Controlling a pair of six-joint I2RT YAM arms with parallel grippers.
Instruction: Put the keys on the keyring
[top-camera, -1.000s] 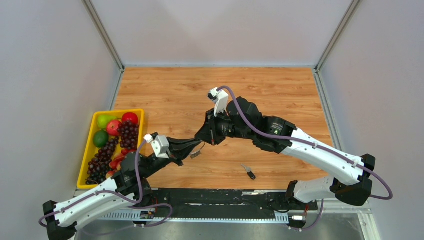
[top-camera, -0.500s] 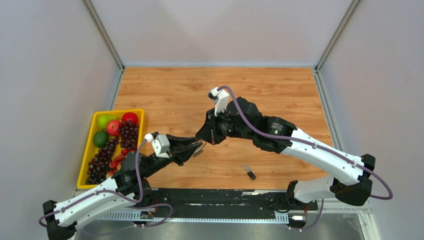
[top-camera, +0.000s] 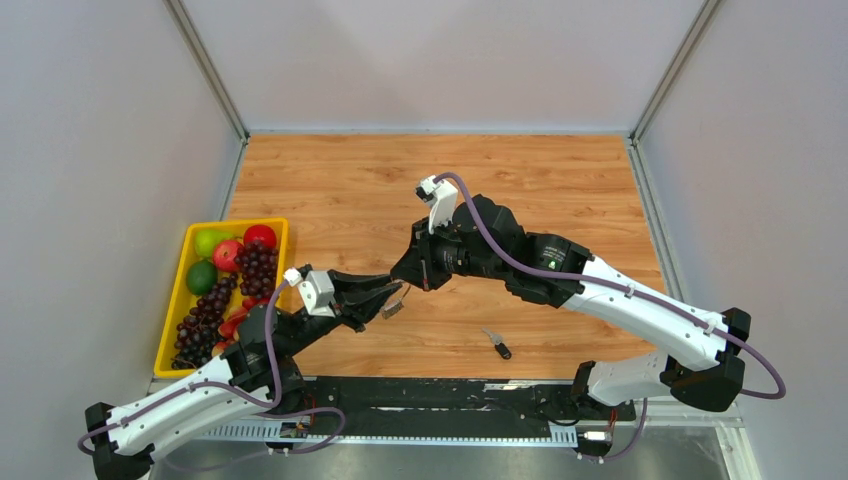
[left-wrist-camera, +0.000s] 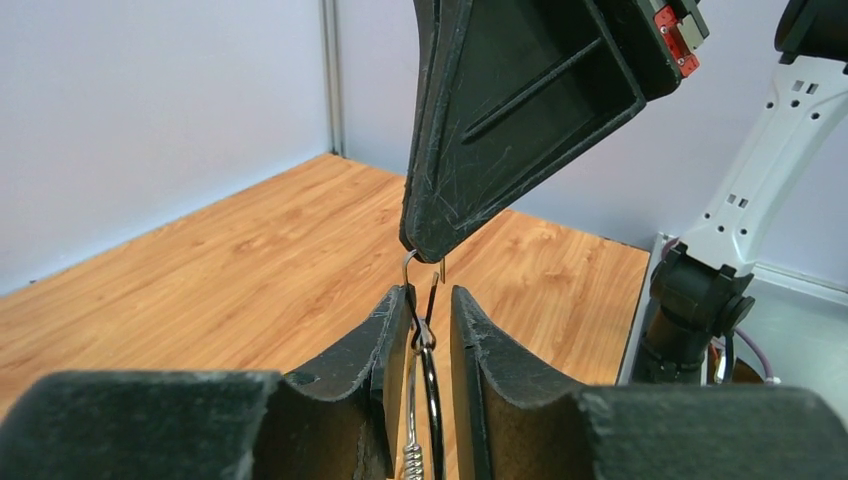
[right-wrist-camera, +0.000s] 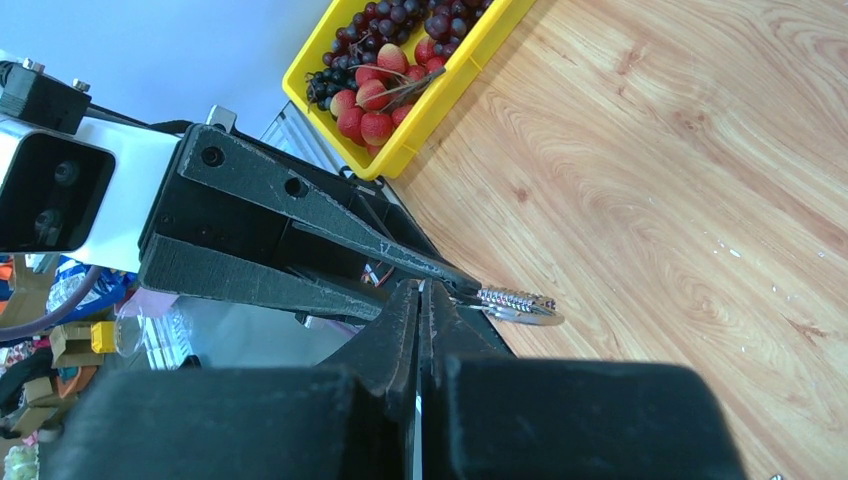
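The keyring, a thin silver wire loop with a small coil, hangs in the air between my two grippers. My right gripper is shut on the loop's upper wire end, its black fingers pointing down from above. My left gripper is open around the loop from below, with the wire against one finger and a gap on the other side. From above, both grippers meet over the table's front middle. A key with a black head lies on the wood to the right.
A yellow tray of grapes, apples and limes stands at the left edge of the wooden table. Grey walls close in the table on three sides. A black rail runs along the near edge under the arm bases.
My left gripper has gone from shut on the keyring to open. The right gripper has stayed shut in place.
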